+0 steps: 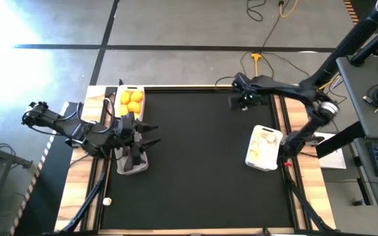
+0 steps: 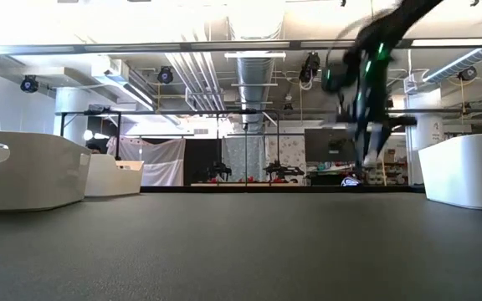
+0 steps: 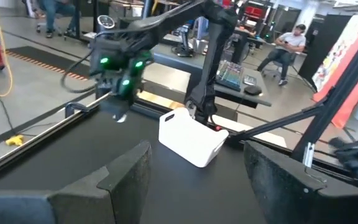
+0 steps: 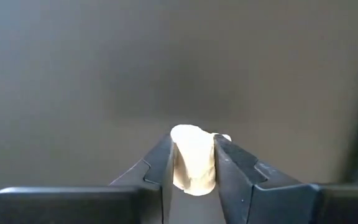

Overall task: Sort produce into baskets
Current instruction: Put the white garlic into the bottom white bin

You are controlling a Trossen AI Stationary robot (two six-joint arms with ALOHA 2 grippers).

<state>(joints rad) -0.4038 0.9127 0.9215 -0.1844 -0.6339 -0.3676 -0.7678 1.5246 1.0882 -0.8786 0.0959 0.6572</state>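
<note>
We are counting three white baskets: one (image 1: 131,98) at the mat's left rear, one (image 1: 132,164) just in front of it, one (image 1: 263,148) at the right. We are seeing four citrus fruits (image 1: 132,101) in the rear-left basket, one garlic bulb (image 4: 192,158) pinched between the right gripper's fingers, another (image 1: 107,202) lying alone off the mat's front-left edge. Eggplants and the garlic in the right basket are staying uncountable

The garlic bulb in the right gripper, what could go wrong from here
1. The right gripper pinches the garlic bulb only near the fingertips, so it might slip out on the way.
2. The garlic basket sits close to the right arm's base, so the bulb could catch its rim.
3. A stray garlic piece lies outside the mat and may get missed.
</note>
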